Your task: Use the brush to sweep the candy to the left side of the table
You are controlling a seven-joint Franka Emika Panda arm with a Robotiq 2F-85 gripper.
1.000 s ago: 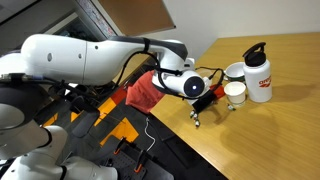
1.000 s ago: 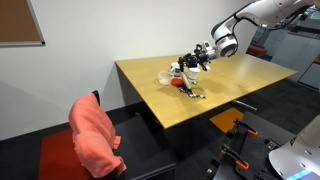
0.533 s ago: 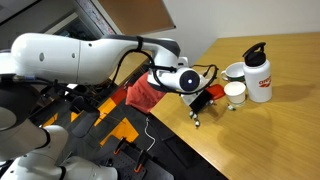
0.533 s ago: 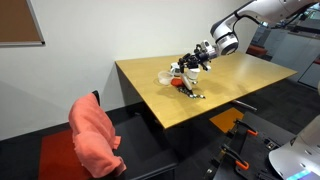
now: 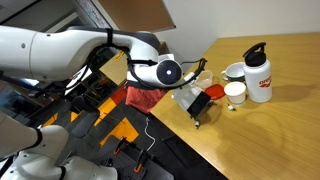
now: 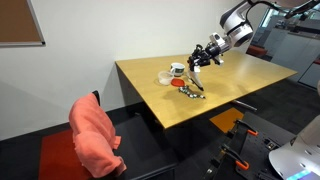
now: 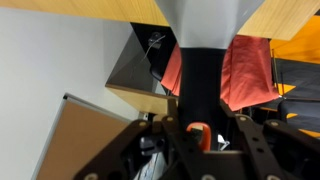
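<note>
Hand (image 6: 204, 60), clenched on the brush (image 7: 203, 80) held off the surface (image 6: 235, 88) near the candy (image 6: 192, 92), should be lowered until bristles touch just beside the cluster before sweeping.

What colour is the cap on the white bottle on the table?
Black. The cap shows best in an exterior view, atop the bottle.

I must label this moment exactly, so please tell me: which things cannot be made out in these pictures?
- The candy: too small to count in an exterior view; it does not show in the wrist view.
- The brush: close and blurred in the wrist view, its bristle tips cut off by the edge.
- The gripper: too small and blurred in every view to tell whether it clamps the brush.
</note>
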